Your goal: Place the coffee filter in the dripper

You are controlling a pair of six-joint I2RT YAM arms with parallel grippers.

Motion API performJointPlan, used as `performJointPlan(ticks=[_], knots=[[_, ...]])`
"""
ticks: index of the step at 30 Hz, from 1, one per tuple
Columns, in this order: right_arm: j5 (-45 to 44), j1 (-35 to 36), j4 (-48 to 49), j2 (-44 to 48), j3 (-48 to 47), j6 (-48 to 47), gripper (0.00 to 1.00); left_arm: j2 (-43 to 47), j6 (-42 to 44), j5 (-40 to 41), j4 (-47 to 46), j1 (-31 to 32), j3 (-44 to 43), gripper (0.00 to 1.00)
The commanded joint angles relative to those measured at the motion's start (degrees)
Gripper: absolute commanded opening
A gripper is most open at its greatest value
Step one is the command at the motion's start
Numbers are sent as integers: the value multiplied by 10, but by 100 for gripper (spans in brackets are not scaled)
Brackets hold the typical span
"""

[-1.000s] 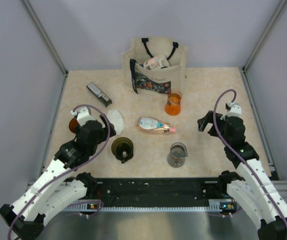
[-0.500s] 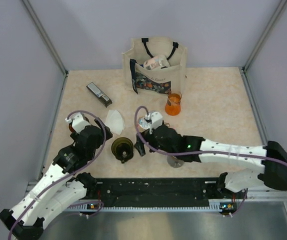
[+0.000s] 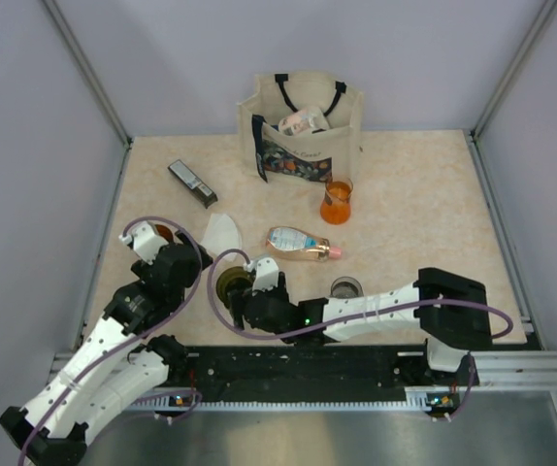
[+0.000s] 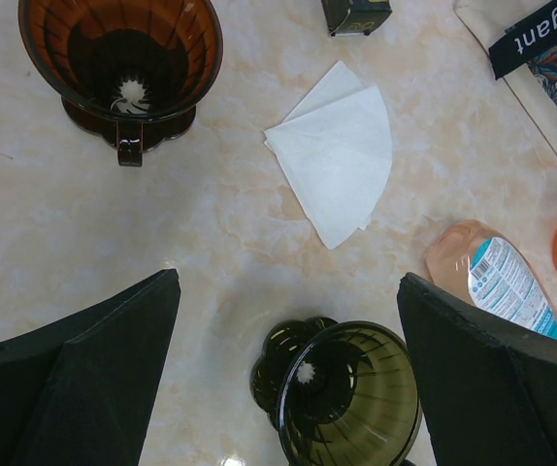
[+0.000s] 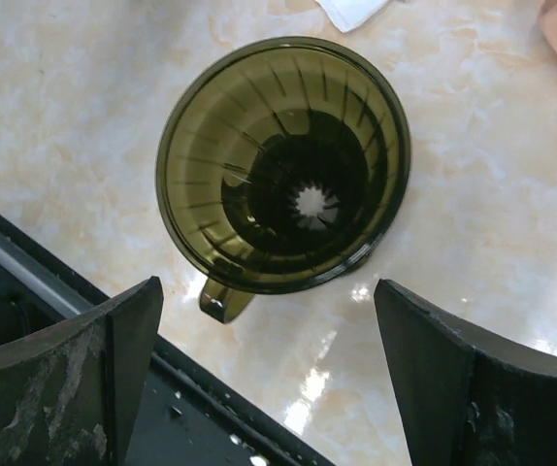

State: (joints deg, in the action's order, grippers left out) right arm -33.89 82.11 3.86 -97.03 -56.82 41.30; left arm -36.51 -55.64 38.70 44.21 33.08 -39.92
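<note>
The white folded coffee filter lies flat on the table, also in the left wrist view. An olive-green dripper stands upright and empty just near of it. A brown dripper stands empty to the left. My left gripper is open and empty, above the table between both drippers. My right gripper is open and empty, hovering at the olive dripper's near side, touching nothing.
A pink bottle lies right of the filter. A glass pitcher stands beside the right arm. An orange beaker, a cloth bag and a black box are farther back. The black base rail is close below the right gripper.
My right arm has swung from the far right across the front of the table to the olive dripper. My left arm has drawn back slightly to the left. The filter has not moved.
</note>
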Motion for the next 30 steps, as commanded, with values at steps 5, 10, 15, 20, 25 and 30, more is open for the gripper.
performJointPlan(ticks=[5, 10, 15, 20, 25, 30], knots=[[-77, 20, -12, -64, -70, 73, 86, 29, 2, 16, -11, -5, 9, 99], [-92, 21, -31, -86, -86, 87, 76, 38, 10, 15, -14, -6, 15, 99], [-104, 20, -60, -107, -105, 92, 68, 50, 12, 15, -13, -6, 18, 99], [-120, 17, -66, -111, -105, 93, 56, 63, 14, 16, -12, -6, 21, 99], [-136, 14, -84, -109, -104, 97, 48, 71, 15, 16, -12, -6, 24, 99], [-154, 10, -76, -103, -95, 75, 44, 72, 19, 14, -20, -6, 29, 99]])
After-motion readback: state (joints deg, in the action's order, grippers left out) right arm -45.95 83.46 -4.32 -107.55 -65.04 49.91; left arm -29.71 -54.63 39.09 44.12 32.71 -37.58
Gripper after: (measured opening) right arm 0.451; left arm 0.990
